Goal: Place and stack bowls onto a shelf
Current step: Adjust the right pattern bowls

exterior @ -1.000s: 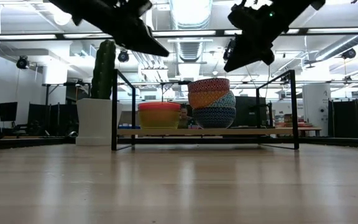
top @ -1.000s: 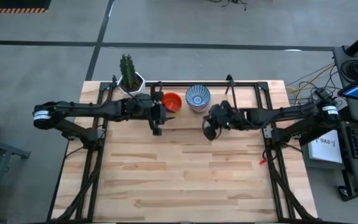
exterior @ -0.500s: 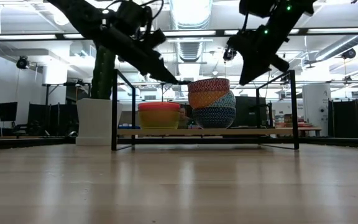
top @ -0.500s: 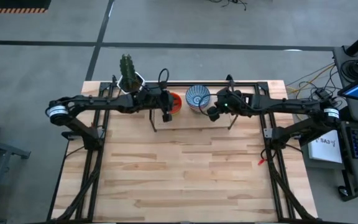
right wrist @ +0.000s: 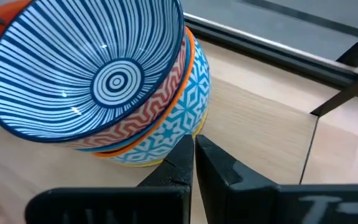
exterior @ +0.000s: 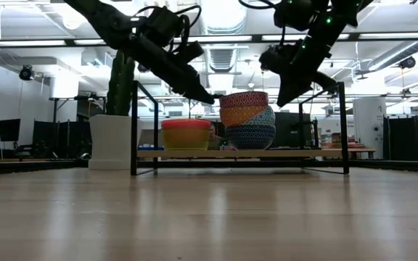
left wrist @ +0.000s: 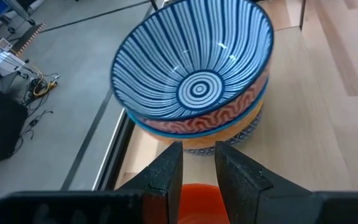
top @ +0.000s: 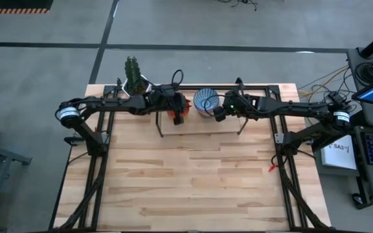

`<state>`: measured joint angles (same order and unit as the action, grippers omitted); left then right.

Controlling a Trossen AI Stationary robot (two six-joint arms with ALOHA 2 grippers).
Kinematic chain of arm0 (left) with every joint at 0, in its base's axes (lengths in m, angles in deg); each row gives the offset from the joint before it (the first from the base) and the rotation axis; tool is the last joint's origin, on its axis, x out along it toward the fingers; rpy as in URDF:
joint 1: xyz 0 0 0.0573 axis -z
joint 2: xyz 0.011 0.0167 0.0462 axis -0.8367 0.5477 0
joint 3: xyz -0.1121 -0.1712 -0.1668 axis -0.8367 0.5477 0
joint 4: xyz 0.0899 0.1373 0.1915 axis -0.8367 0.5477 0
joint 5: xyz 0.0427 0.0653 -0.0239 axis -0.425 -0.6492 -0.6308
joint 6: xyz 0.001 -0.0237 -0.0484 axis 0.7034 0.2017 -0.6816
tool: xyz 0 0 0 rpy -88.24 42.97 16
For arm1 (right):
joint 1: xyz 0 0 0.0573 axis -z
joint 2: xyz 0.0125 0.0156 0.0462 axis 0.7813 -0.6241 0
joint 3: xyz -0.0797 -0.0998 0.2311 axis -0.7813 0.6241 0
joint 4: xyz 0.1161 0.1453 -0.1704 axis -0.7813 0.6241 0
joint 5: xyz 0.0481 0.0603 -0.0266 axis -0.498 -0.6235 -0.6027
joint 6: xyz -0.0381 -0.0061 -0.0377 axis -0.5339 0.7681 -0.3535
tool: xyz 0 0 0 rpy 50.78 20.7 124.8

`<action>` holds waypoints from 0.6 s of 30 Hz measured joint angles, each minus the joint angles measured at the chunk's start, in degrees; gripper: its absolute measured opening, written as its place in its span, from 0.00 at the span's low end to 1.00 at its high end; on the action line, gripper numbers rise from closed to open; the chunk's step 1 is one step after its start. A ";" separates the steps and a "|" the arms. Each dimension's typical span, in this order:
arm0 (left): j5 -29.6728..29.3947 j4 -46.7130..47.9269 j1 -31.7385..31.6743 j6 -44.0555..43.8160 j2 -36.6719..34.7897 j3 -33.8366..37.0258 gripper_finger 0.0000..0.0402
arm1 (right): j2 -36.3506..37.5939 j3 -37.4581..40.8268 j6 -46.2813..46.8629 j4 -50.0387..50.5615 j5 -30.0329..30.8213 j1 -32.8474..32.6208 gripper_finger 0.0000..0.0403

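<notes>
The shelf stands at the table's far edge. It carries two stacks of bowls. The left stack has an orange-red bowl on top. The right stack, tilted, has the white bowl with blue radial pattern on top; it also shows in the right wrist view. My left gripper hovers over the orange-red bowl, its fingers a narrow gap apart, pointing at the right stack. My right gripper is shut, just right of the patterned bowl, pointing at the stack's lower bowls.
A white pot with a cactus stands at the shelf's left end. The shelf's black frame posts rise above the board. The wide tabletop lies in front of the shelf.
Both grippers have gone toward the table's far edge, up to the shelf. My left gripper has also gone right, over the orange-red bowl. My right gripper has gone slightly right, beside the patterned stack. The bowls have kept still.
</notes>
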<state>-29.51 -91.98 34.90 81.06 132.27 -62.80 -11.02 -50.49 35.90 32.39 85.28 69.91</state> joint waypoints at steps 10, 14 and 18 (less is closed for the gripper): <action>0.02 -0.37 -0.50 -0.22 0.84 0.00 0.19 | -1.11 0.56 -1.21 -2.21 1.78 0.63 0.02; 0.02 -1.86 -0.50 -0.41 0.85 0.00 0.19 | -1.31 0.60 -1.19 -2.79 1.50 0.50 0.02; 0.02 -2.08 -0.50 -0.48 0.85 0.00 0.19 | -1.51 0.63 -1.13 -3.27 1.24 0.54 0.02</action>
<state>-29.48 -94.06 34.40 80.57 133.12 -62.80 -12.53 -49.86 34.77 29.12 86.53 70.45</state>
